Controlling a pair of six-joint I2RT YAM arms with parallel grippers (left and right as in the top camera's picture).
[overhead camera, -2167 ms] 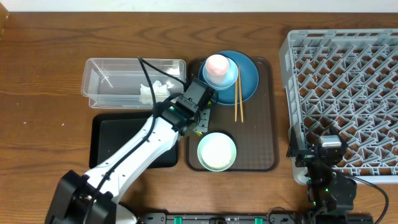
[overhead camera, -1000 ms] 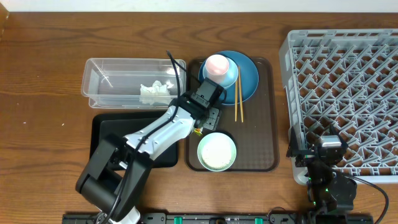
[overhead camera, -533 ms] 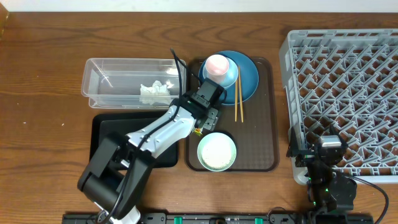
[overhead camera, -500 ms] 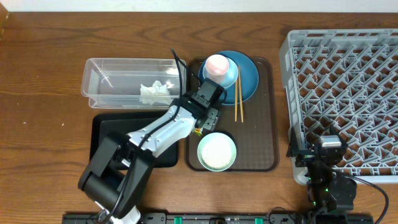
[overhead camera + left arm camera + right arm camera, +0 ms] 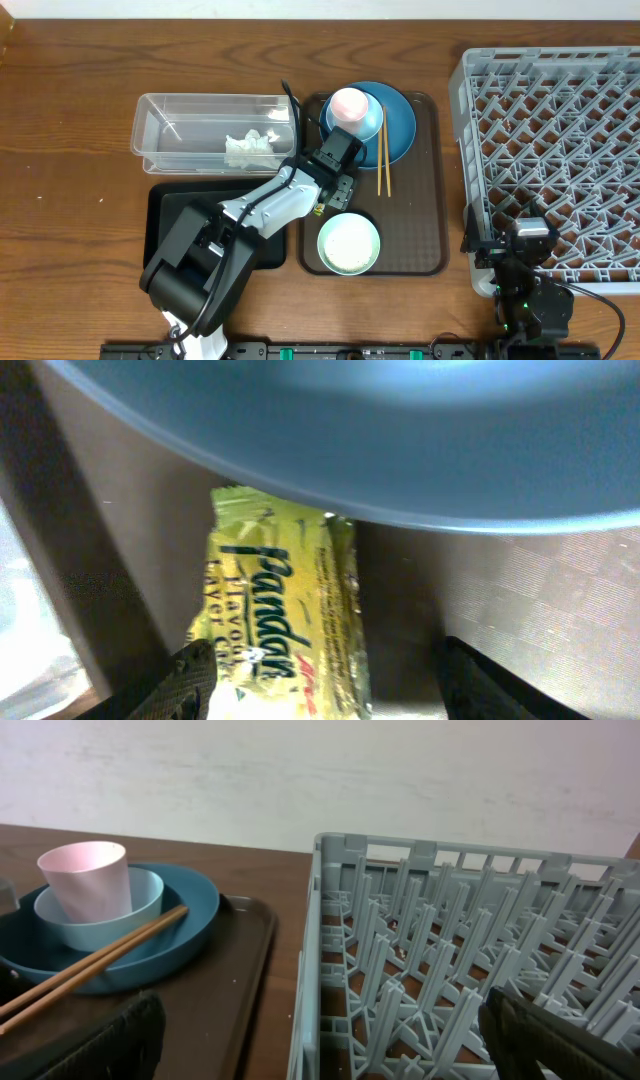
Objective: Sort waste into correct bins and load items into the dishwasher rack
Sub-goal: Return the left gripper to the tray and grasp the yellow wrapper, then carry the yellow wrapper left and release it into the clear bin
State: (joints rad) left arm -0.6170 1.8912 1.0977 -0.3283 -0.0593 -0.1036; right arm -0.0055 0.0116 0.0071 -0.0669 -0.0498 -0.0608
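Note:
My left gripper [image 5: 338,185] is open, low over the brown tray next to the dark blue plate [image 5: 400,125]. In the left wrist view its fingers [image 5: 335,680] straddle the yellow-green snack wrapper [image 5: 280,610], which lies partly under the plate's rim [image 5: 400,440]. Overhead, only a corner of the wrapper [image 5: 318,209] shows. The plate holds the light blue bowl [image 5: 368,122] with the pink cup [image 5: 349,103] in it. The chopsticks [image 5: 382,160] rest on the plate's edge. The mint-green bowl [image 5: 348,243] sits in front. The white tissue [image 5: 250,146] lies in the clear container [image 5: 180,130]. My right gripper [image 5: 520,245] is open and empty.
The black tray [image 5: 180,225] lies in front of the clear container, partly under my left arm. The brown serving tray [image 5: 415,220] carries the dishes. The grey rack [image 5: 560,130] fills the right side, and its near wall [image 5: 330,950] stands right before my right gripper.
My left gripper has moved slightly right over the tray beside the plate, and settled over the wrapper. The right arm has not moved.

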